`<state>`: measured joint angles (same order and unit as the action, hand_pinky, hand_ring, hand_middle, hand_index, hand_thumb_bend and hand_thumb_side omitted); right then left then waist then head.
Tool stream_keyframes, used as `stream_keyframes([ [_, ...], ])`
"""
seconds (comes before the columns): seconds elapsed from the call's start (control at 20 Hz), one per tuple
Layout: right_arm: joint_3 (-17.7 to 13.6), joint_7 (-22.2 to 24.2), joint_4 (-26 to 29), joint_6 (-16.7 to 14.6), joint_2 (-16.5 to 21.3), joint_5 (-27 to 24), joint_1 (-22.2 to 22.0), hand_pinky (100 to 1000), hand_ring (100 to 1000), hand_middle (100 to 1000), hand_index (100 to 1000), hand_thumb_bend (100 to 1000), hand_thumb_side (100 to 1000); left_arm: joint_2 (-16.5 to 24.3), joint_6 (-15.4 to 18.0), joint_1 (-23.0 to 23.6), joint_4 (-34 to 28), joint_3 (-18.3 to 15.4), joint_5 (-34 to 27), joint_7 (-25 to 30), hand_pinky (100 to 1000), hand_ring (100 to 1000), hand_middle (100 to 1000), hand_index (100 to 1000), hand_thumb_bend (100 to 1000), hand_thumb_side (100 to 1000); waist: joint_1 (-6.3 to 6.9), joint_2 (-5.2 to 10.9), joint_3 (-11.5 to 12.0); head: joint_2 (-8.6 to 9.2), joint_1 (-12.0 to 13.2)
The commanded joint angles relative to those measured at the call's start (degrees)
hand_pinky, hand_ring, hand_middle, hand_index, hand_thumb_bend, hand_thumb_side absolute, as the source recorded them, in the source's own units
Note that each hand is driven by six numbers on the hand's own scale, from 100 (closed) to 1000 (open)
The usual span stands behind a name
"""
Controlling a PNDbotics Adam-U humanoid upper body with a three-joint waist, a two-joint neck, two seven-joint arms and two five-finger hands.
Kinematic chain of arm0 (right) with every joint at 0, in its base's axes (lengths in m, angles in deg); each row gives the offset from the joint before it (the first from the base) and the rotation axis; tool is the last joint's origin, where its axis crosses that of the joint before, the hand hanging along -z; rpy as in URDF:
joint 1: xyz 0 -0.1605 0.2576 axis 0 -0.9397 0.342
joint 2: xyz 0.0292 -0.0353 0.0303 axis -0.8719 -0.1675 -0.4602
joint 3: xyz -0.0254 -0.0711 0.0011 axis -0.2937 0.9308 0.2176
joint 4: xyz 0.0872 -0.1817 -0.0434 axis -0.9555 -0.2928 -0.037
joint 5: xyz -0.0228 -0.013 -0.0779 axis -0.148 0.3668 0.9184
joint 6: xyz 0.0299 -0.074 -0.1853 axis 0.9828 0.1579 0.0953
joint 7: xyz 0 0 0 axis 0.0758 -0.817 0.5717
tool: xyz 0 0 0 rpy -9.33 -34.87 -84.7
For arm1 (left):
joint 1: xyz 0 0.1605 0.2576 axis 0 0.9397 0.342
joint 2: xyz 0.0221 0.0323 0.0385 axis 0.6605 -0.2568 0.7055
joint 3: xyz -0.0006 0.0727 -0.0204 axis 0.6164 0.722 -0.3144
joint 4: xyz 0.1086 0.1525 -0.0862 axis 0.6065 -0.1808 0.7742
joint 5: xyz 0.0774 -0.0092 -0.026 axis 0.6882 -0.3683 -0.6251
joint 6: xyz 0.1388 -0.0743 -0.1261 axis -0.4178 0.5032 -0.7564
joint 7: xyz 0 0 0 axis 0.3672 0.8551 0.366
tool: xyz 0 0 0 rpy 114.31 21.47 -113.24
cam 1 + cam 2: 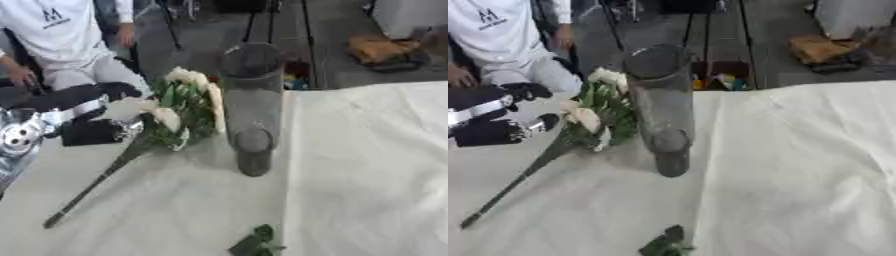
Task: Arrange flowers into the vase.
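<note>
A bunch of cream-white flowers with green leaves and one long dark green stem (179, 112) lies slanted on the worktop (367, 165), which is covered by a pale cloth. Its blooms point up and away, resting just beside the tall clear glass vase (252, 105); whether they touch the glass cannot be told. The stem runs down toward the lower left, its tip on the cloth.

The vase stands upright near the middle of the worktop, with no flower inside it.

The robot's left hand (96, 131), black with silver joints, comes in from the left edge and sits right at the flower heads, where stem meets blooms. Its fingers are stretched out, but whether they close around the bunch cannot be told.

A small loose sprig of dark green leaves (255, 243) lies on the cloth near the bottom edge, well apart from the bunch.
</note>
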<state>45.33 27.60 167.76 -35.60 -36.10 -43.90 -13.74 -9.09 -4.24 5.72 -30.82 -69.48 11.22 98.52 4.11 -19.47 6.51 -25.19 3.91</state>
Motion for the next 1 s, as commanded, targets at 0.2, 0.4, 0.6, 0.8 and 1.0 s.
stream_keyframes([
  [0.2, -0.89, -0.34, 1.05, 0.43, 0.87, 0.64, 0.11, 626, 738, 695, 797, 100, 1000, -0.11, -0.43, -1.71, 2.23, 0.41, 3.69, 2.96, 848, 956, 1000, 1000, 348, 945, -0.13, 1.37, -0.15, 0.02, -0.36],
  [0.4, -0.89, -0.47, 1.05, 0.68, 0.68, 0.9, -0.08, 626, 738, 692, 791, 100, 1000, -1.07, -1.17, -3.24, 7.16, 0.79, 4.56, 4.11, 858, 973, 1000, 1000, 440, 946, -0.06, 1.51, 0.0, -0.19, -0.44],
  [0.6, -0.95, -0.68, 1.05, 1.0, 0.45, 1.04, -0.14, 626, 738, 688, 781, 100, 1000, -1.98, 0.01, -4.57, 11.53, 1.72, 5.2, 5.21, 852, 973, 999, 1000, 465, 979, 0.02, 1.49, 0.11, -0.08, -0.34],
  [0.8, -1.03, -0.86, 1.05, 0.86, 0.25, 1.15, -0.32, 626, 738, 685, 777, 100, 1000, -3.3, -0.38, -5.47, 16.01, 1.87, 6.3, 4.7, 848, 971, 992, 1000, 461, 969, -0.03, 1.47, 0.12, -0.09, -0.29],
  [1.0, -1.04, -0.98, 1.05, 0.84, 0.13, 1.25, -0.31, 627, 738, 683, 770, 100, 1000, -4.65, -0.71, -6.04, 19.48, 2.18, 5.96, 3.66, 843, 964, 978, 1000, 458, 976, -0.09, 1.42, 0.22, -0.04, -0.53],
])
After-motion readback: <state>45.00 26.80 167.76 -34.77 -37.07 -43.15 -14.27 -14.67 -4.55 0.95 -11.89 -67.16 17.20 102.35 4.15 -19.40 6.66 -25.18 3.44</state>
